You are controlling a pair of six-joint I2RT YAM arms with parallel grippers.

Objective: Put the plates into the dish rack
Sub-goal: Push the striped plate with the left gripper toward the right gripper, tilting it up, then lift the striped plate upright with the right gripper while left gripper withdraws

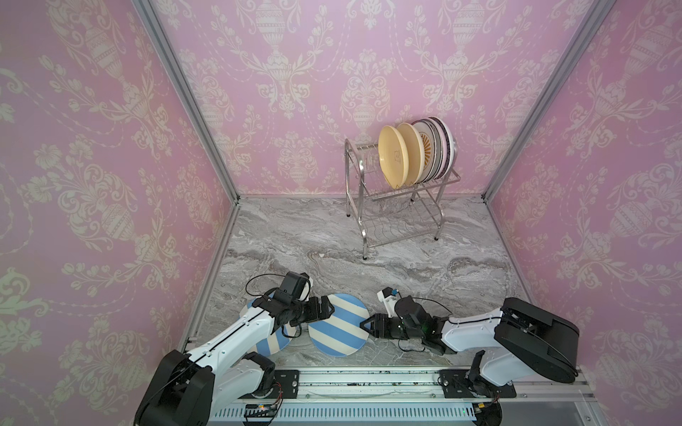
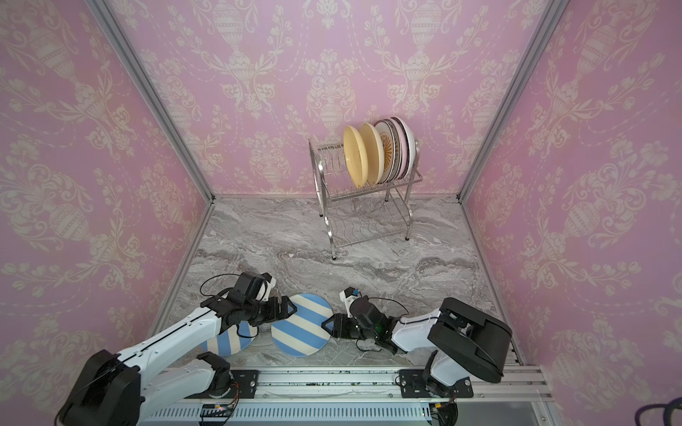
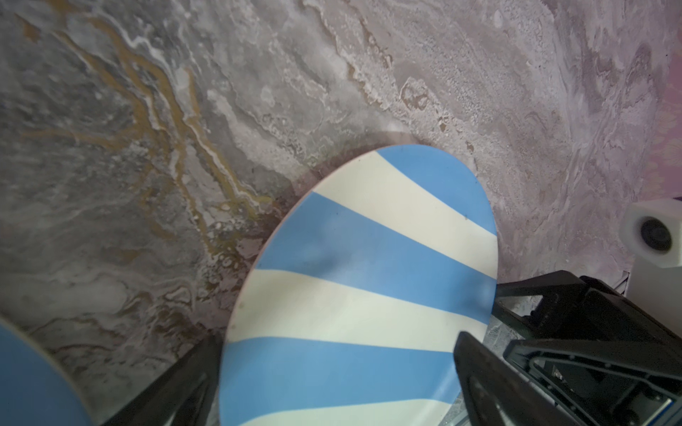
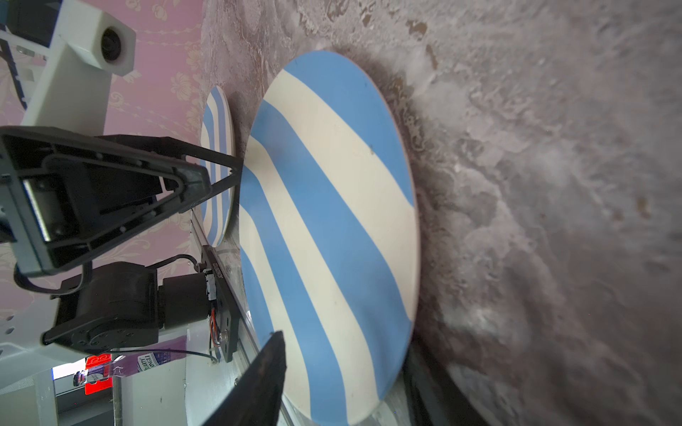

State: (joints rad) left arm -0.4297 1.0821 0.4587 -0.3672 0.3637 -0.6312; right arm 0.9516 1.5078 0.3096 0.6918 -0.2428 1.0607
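Note:
A blue-and-cream striped plate (image 1: 337,326) (image 2: 300,328) is near the table's front, tilted with a shadow under it. My left gripper (image 1: 326,310) (image 3: 336,339) is open around its left rim, one finger over the face and one behind the edge. My right gripper (image 1: 365,324) (image 4: 345,346) straddles the opposite rim, open, with a gap showing beside the lower finger. A second striped plate (image 1: 273,343) (image 4: 217,121) lies flat, partly hidden under my left arm. The dish rack (image 1: 354,191) (image 2: 321,184) stands at the back right. Its upper tier holds several upright plates, with a yellow plate (image 1: 393,158) in front.
The rack's lower tier (image 1: 402,228) holds nothing. Pink patterned walls (image 1: 110,184) close in the marble table (image 1: 295,239) on three sides. A metal rail (image 1: 369,383) carrying both arm bases runs along the front edge.

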